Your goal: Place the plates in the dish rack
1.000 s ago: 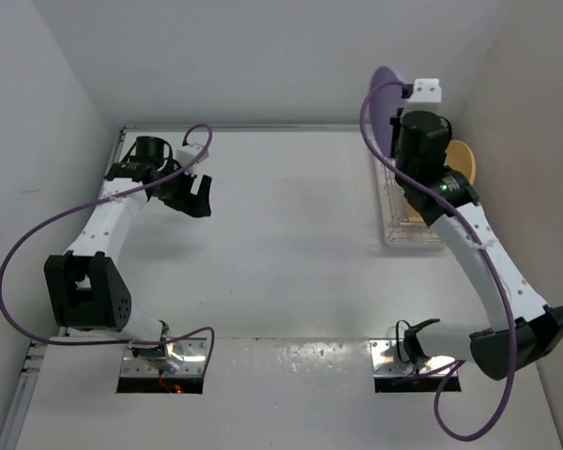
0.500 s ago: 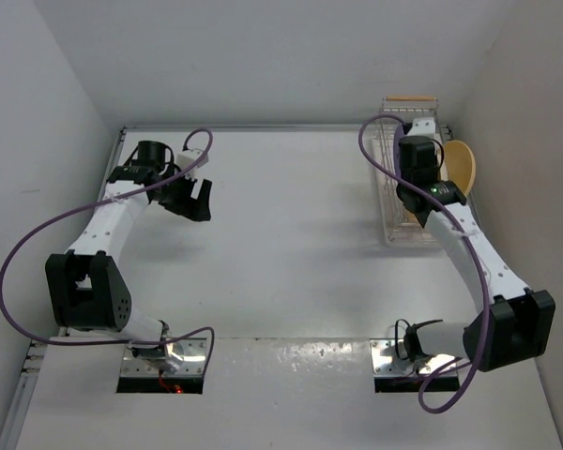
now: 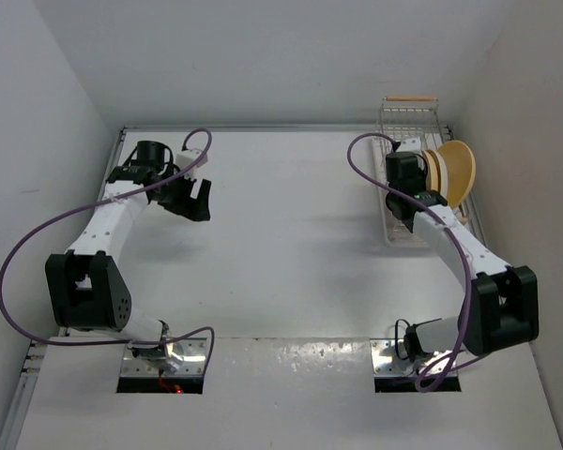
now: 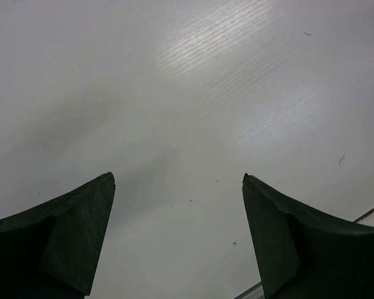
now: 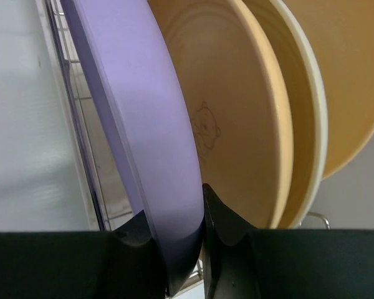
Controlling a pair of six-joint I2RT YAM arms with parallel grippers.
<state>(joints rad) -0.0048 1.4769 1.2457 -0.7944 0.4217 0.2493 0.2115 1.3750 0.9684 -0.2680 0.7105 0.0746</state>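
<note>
The white wire dish rack point(image 3: 401, 124) stands at the back right, against the right wall; its wires also show in the right wrist view point(image 5: 82, 131). My right gripper point(image 3: 405, 174) is down in the rack, shut on the rim of the lavender plate point(image 5: 143, 106), which stands on edge. Beside it stand a yellow-orange plate point(image 5: 237, 124), the cream plate point(image 5: 310, 143) and a second yellow-orange plate point(image 5: 355, 81), also seen from above point(image 3: 456, 169). The right wrist hides the lavender plate in the top view. My left gripper point(image 3: 195, 199) is open and empty over bare table point(image 4: 177, 177).
The rack has a light wooden handle point(image 3: 408, 99) at its far end. White walls close in the table at the back, left and right. The left arm's purple cable point(image 3: 38, 234) loops out to the left.
My right arm has come down from high above the rack, bringing the lavender plate down among the other plates. The left arm has not moved.
</note>
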